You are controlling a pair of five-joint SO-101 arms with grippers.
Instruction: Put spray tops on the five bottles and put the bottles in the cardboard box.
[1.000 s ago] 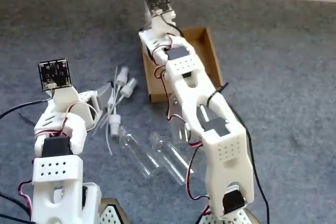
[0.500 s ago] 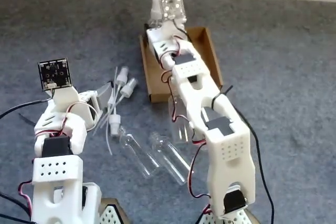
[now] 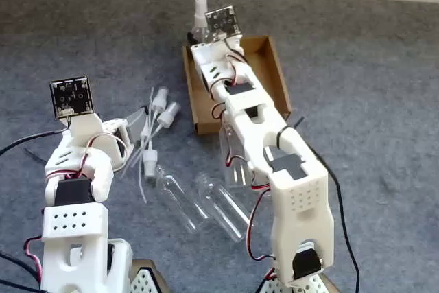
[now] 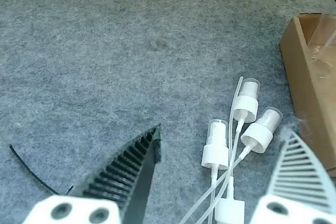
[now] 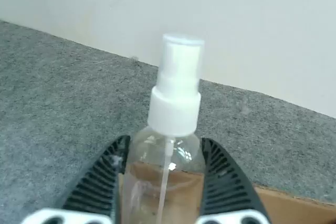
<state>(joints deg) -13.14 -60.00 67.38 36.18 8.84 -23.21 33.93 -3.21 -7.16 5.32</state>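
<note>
Bottle: clear, spray top fitted, held upright over the cardboard box's far edge.
Right tool: clamped on that bottle's sides.
Left tool: jaws wide apart above loose spray tops on the grey carpet.
Other bottles: two lie capless between the arms.

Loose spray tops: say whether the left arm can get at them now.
Probably yes: the open left gripper sits right by the spray tops, which lie uncovered on the carpet.
</note>
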